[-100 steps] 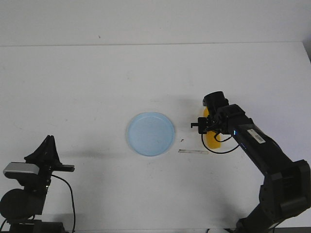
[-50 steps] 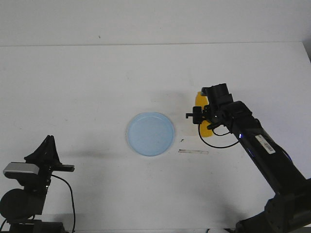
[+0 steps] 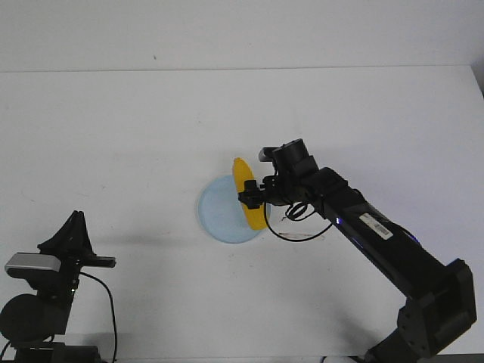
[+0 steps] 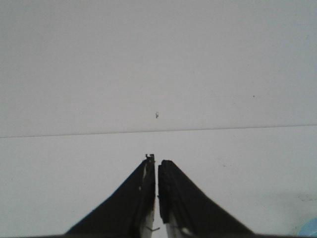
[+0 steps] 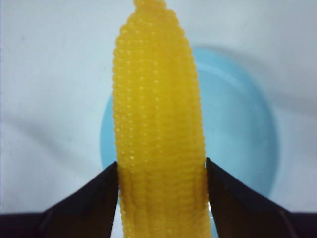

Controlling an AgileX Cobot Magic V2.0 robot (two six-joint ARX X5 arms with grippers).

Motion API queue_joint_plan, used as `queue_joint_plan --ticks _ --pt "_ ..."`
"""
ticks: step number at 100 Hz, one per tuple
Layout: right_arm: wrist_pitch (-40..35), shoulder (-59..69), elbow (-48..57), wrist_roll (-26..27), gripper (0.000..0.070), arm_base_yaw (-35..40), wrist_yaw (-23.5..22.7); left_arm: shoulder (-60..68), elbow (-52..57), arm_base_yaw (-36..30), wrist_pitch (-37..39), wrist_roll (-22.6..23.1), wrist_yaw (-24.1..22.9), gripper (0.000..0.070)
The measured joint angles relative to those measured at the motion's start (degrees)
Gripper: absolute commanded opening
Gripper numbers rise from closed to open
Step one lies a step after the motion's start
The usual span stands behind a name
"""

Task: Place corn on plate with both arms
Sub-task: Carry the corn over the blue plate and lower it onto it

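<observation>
My right gripper is shut on the yellow corn and holds it in the air over the right part of the pale blue plate. In the right wrist view the corn fills the gap between both black fingers, with the plate below and behind it. The left gripper is shut and holds nothing, over bare table. In the front view the left gripper rests at the near left, far from the plate.
A thin grey strip lies on the white table just right of the plate, under the right arm. A corner of the plate shows at the edge of the left wrist view.
The right arm has swung left with the corn, from well right of the plate to above the plate's right part. The left arm has stayed still.
</observation>
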Motion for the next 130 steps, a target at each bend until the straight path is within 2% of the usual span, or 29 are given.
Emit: queue_joint_plan --ticks 29,58,68,76,77,84,123,130 --pt "2.95 6.6 -0.07 4.28 0.0281 1.64 0.11 0.0 0.0 0.0 0.0 0.0 0.0 0.0002" --pt "4.55 7.67 -0.07 5.14 0.0286 2.86 0.48 0.0 0.0 0.0 0.0 0.0 0.0 0.0001" --pt "4.55 7.91 -0.07 5.18 0.032 3.26 0.48 0.0 0.0 0.0 0.0 0.0 0.0 0.0002" --pt "4.63 7.91 -0.07 5.18 0.0416 3.61 0.46 0.0 0.0 0.0 0.0 0.0 0.0 0.0002" --pt "4.61 7.91 -0.07 5.18 0.045 3.72 0.46 0.0 0.0 0.0 0.0 0.0 0.0 0.0002" --pt "4.68 7.91 -0.07 5.18 0.0495 3.87 0.48 0.0 0.0 0.0 0.0 0.0 0.0 0.0002" --pt "9.64 6.86 -0.09 5.11 0.0496 4.28 0.66 0.0 0.0 0.0 0.0 0.0 0.0 0.0001" --pt "11.28 5.03 -0.09 4.55 0.0492 4.28 2.01 0.0 0.0 0.0 0.0 0.0 0.0 0.0002"
